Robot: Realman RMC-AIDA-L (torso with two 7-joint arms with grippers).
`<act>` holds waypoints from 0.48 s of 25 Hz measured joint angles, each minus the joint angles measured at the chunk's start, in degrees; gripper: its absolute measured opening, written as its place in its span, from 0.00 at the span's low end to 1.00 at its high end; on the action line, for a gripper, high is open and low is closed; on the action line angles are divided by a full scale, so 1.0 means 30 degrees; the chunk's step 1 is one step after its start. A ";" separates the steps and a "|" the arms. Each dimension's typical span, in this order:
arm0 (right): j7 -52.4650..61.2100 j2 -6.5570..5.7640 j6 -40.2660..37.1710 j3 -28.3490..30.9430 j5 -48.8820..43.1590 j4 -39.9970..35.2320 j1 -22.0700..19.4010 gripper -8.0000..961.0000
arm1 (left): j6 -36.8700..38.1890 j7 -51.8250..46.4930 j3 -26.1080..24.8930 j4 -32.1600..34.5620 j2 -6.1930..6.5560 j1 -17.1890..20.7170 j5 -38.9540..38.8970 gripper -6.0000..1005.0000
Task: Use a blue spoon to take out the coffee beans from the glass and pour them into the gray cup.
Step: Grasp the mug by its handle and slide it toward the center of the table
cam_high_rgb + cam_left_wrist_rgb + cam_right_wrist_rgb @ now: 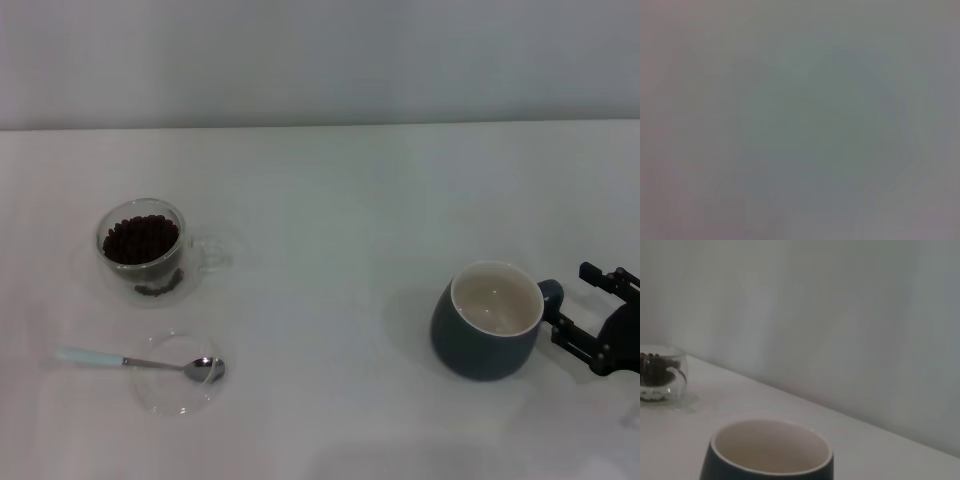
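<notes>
The glass (pixel 140 250), holding coffee beans (pixel 140 238), stands at the left of the table. The blue spoon (pixel 150 362) lies in front of it, its metal bowl resting on a flat clear dish (pixel 172 398) and its pale handle pointing left. The gray cup (pixel 487 320) stands at the right, its cream inside showing no beans. My right gripper (pixel 578 308) is open just to the right of the cup, beside its small handle. The right wrist view shows the gray cup (pixel 767 452) close up and the glass (pixel 660 380) farther off. My left gripper is out of view.
The white table (pixel 330 230) stretches between the glass and the gray cup. A pale wall (pixel 320 60) rises behind the table's far edge. The left wrist view shows only a featureless grey blur.
</notes>
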 joint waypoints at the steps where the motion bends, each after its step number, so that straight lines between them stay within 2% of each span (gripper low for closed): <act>1: -0.0009 0.0080 0.0254 -0.0001 0.0001 -0.0161 0.0002 0.71 | 0.0003 0.0000 0.0002 0.0000 -0.0001 0.0009 -0.0001 0.68; 8: -0.0362 0.0506 0.1580 -0.0048 0.0002 -0.0597 0.0354 0.70 | 0.0004 0.0000 0.0001 0.0046 0.0026 0.0014 -0.0001 0.68; 12: -0.0538 0.0612 0.1801 -0.0052 0.0001 -0.0624 0.0473 0.69 | -0.0061 0.0000 0.0001 0.0109 0.0030 0.0013 -0.0006 0.68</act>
